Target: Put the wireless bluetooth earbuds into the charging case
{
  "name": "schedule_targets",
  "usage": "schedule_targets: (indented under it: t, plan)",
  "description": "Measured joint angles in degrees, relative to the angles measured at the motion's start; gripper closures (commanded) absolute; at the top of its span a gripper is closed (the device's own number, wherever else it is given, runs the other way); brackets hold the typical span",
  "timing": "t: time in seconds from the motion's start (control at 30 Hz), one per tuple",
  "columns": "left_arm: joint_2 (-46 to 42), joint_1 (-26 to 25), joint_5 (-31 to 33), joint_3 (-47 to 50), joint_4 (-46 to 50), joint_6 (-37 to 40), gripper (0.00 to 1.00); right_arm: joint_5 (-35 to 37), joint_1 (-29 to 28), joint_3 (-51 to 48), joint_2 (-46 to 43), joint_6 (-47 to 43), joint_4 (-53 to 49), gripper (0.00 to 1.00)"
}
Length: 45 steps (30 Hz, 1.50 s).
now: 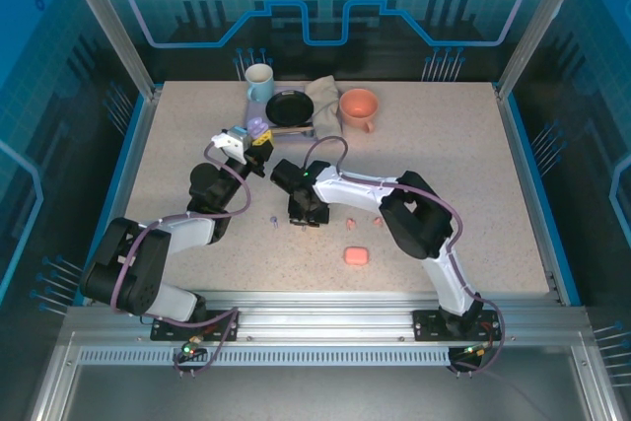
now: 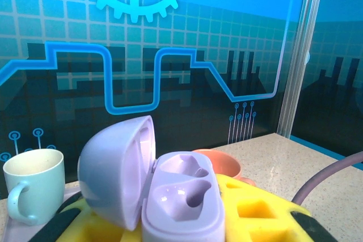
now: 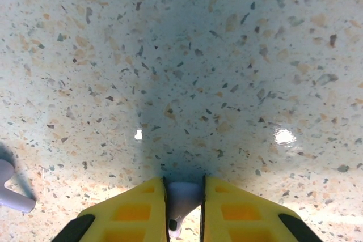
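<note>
My left gripper (image 2: 184, 225) is shut on the base of an open lavender charging case (image 2: 182, 199), held up off the table with its lid (image 2: 116, 168) swung left and both sockets empty. From above, this case (image 1: 258, 125) sits in the left gripper (image 1: 256, 141) near the back. My right gripper (image 3: 184, 199) is down at the table, shut on a lavender earbud (image 3: 183, 195) between its yellow fingers (image 3: 133, 213). A second lavender earbud (image 3: 8, 194) lies to its left, seen from above as a small lavender earbud (image 1: 274, 221). Two pink earbuds (image 1: 352, 221) (image 1: 378, 221) lie right of the right gripper (image 1: 301, 212).
A closed pink case (image 1: 356, 256) lies near the front. At the back stand a pale mug (image 1: 259, 81), a black pan (image 1: 289, 105), a grey cloth (image 1: 323, 96) and an orange cup (image 1: 359, 105). The mug (image 2: 34, 191) sits just behind the held case, the orange cup well to its right.
</note>
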State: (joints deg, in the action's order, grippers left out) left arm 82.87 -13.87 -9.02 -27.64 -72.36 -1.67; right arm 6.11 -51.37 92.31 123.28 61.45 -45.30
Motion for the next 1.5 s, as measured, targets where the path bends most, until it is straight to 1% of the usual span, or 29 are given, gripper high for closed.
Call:
schedule_targets:
  t: [0.13,0.4,0.63,0.87,1.23,1.5]
  plan:
    - [0.00,0.04,-0.79,0.00,0.04,-0.50,1.00,-0.28,0.44,-3.32,-2.08,-0.02,2.84,0.84]
    - [0.00,0.04,-2.82,0.17,0.66,-1.70,1.00,1.25,2.43,-7.28,-4.79,-1.42,4.11,0.84]
    - [0.02,0.04,-5.97,0.81,2.43,-2.97,1.00,3.23,4.94,-10.27,-7.89,-4.26,6.08,0.84]
    - [0.59,0.02,-9.33,0.92,3.15,-4.02,1.00,5.51,7.45,-12.44,-13.09,-8.26,9.25,0.84]
    - [1.73,-2.03,-13.57,1.46,5.27,-4.37,1.00,9.88,10.12,-13.44,-23.58,-15.17,11.87,0.83]
    - [4.15,-4.17,-15.85,1.38,6.56,-4.07,1.00,10.45,11.69,-10.67,-28.30,-18.88,12.94,0.83]
